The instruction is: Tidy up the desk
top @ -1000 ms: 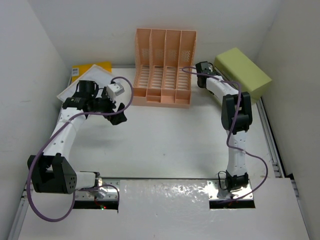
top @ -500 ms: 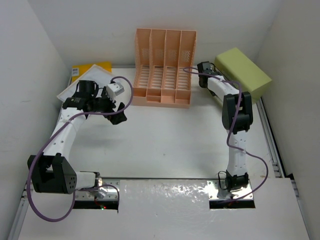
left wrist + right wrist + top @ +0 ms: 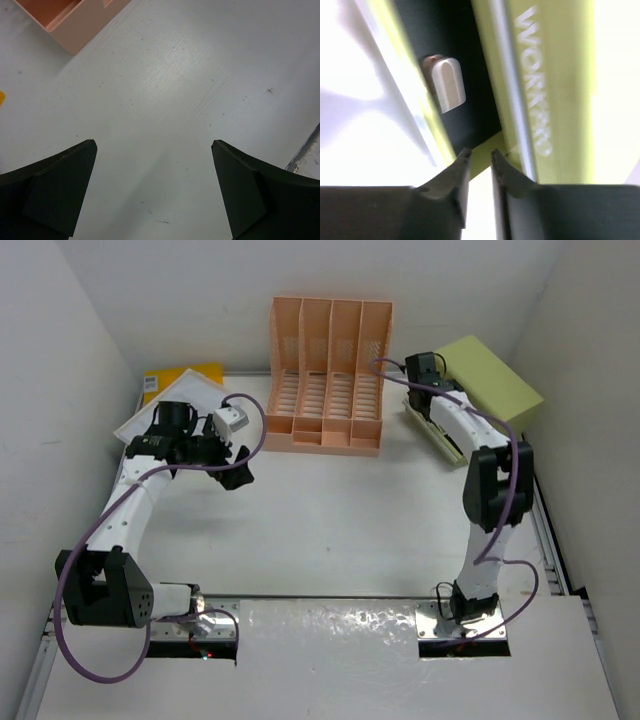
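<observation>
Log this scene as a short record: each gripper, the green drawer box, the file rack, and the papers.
left gripper: open, empty, over bare desk
right gripper: nearly closed, empty, above the open drawer
drawer: partly out of the lime-green box, small pale object inside
file rack: peach, far edge, slots look empty
papers: yellow and white, far left corner

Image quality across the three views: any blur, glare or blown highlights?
Top external: sharp, with specular glare on the shiny plate at the near edge. Left wrist: sharp, desk grain visible, soft shadow by the left gripper. Right wrist: blurred, lime-green drawer box smeared, white blown out at both sides.
</observation>
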{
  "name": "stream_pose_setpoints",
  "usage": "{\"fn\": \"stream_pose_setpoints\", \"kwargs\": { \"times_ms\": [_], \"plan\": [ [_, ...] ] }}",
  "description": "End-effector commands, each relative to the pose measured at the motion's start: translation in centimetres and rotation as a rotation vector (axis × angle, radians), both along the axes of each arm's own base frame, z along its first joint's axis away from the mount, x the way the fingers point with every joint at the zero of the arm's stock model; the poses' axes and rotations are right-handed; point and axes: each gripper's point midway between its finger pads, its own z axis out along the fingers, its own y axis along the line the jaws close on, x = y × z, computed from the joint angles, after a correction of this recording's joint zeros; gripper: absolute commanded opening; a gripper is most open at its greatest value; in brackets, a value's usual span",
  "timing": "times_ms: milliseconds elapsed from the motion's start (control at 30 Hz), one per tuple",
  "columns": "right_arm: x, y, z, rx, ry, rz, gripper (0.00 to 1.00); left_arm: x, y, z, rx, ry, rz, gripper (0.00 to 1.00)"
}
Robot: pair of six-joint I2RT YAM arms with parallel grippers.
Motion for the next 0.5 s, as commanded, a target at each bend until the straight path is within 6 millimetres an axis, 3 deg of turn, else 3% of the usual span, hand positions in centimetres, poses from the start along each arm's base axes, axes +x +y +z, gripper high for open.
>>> {"fn": "stream_pose_setpoints", "kwargs": {
  "times_ms": [0, 67, 133, 267, 367, 433, 467],
  "plan": [
    [-0.5, 4.7, -0.4, 0.134, -0.051, 0.156, 0.2, 0.3, 0.0, 0.7, -0.012, -0.033, -0.004, 1.0],
    [-1.0, 6.2, -2.8, 0.189, -0.016, 0.202, 0.0, 0.1, 0.0, 0.6, -0.009, -0.029, -0.009, 1.0],
    [-1.4, 6.5, -5.7, 0.205, 0.066, 0.198, 0.0, 0.0, 0.0, 0.6, -0.012, -0.026, -0.011, 1.0],
    [-0.8, 7.7, -8.5, 0.242, 0.16, 0.223, 0.0, 0.2, 0.0, 0.6, -0.01, -0.033, -0.011, 1.0],
    [0.1, 6.9, -9.8, 0.214, 0.158, 0.181, 0.0, 0.2, 0.1, 0.5, -0.008, -0.033, -0.006, 1.0],
    [1.3, 5.2, -9.2, 0.146, 0.118, 0.121, 0.0, 0.3, 0.2, 0.4, 0.001, -0.034, 0.003, 1.0],
    [1.5, 4.5, -9.9, 0.115, 0.127, 0.099, 0.0, 0.3, 0.3, 0.3, 0.003, -0.031, 0.005, 1.0]
  ]
}}
